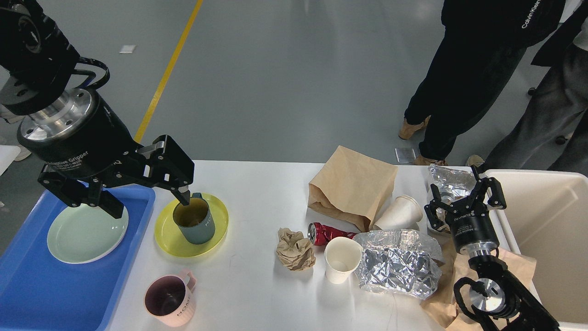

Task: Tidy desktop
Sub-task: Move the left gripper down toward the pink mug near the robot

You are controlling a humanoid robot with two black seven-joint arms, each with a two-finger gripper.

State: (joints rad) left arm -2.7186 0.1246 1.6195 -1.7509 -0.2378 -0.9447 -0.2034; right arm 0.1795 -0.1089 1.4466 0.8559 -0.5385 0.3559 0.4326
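Head view. The white tabletop (257, 184) is filling the lower part of the view, bearing a blue tray (27, 294) at its left edge and meeting a cream bin (551, 220) at its right. The left gripper (149, 204) is hanging above the gap between tray and yellow plate (170, 241) — its fingers (112, 209) are spreading wide, holding nothing, one over the pale green plate (78, 236) in the tray, the other high up, well clear of the dark teal mug (195, 223) that is standing upright on the yellow plate. A pink mug (167, 301) is standing nearer the front edge. Mid-table, a crumpled paper ball (294, 248), a crushed red can (324, 232), an upright paper cup (342, 264) and crumpled foil (397, 269) are lying close together; a brown paper bag (351, 186) and a tipped paper cup (399, 211) are lying behind them. The right gripper (464, 200) is pointing away — its fingers are standing apart, empty, in front of a second foil piece (448, 177).
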